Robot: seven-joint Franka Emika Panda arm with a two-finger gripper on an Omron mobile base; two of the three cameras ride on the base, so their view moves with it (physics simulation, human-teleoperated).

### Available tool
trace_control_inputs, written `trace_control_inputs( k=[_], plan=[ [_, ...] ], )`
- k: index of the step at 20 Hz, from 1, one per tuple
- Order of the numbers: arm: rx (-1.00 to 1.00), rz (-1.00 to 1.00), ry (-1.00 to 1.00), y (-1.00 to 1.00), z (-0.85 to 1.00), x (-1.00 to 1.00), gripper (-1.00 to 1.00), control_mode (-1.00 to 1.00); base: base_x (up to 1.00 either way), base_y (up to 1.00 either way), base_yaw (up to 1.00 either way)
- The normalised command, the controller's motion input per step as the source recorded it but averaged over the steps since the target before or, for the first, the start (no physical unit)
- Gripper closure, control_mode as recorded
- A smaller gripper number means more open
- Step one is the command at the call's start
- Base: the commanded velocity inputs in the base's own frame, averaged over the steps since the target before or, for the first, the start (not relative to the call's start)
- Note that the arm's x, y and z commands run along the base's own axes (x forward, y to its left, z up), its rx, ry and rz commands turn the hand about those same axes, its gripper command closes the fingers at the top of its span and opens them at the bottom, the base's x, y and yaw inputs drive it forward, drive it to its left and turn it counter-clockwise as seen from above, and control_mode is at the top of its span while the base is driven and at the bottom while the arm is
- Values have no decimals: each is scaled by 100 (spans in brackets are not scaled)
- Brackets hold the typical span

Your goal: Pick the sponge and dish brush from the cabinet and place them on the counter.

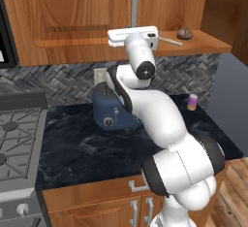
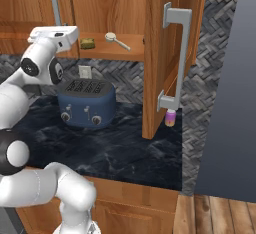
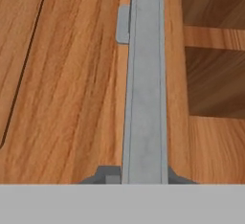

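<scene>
While the right cabinet door (image 2: pixel 161 53) is standing swung out, the gripper (image 3: pixel 143 177) is closing narrow on the silver handle (image 3: pixel 144 74) of the left door (image 1: pixel 68 8), the bar running straight up between the fingertips in the hand view. The step in hand appears to be opening that door, not yet picking anything. On the open shelf (image 2: pixel 125 48), the sponge (image 2: pixel 88 42) is lying just beside the hand, with the brush (image 2: pixel 117 40) further right, its round head toward the sponge. Both are sitting in the cabinet, none on the counter (image 1: pixel 97 143) below, where a toaster (image 2: pixel 86 103) and a small jar (image 1: pixel 193 102) are standing. Next move, in my judgement, calls for pulling the handle outward along the hinge arc, keeping the grip square.
</scene>
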Motion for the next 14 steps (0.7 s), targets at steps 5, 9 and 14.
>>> trace_control_inputs(
  k=[5, 9, 14],
  plan=[
    [-5, -1, 32, -3, 0, -11, 100, -100, 0, 0, 0],
    [-8, 0, 31, -2, 0, -51, 100, -100, 0, 0, 0],
    [-4, 0, 17, 0, -2, -75, 100, -100, 0, 0, 0]
  ],
)
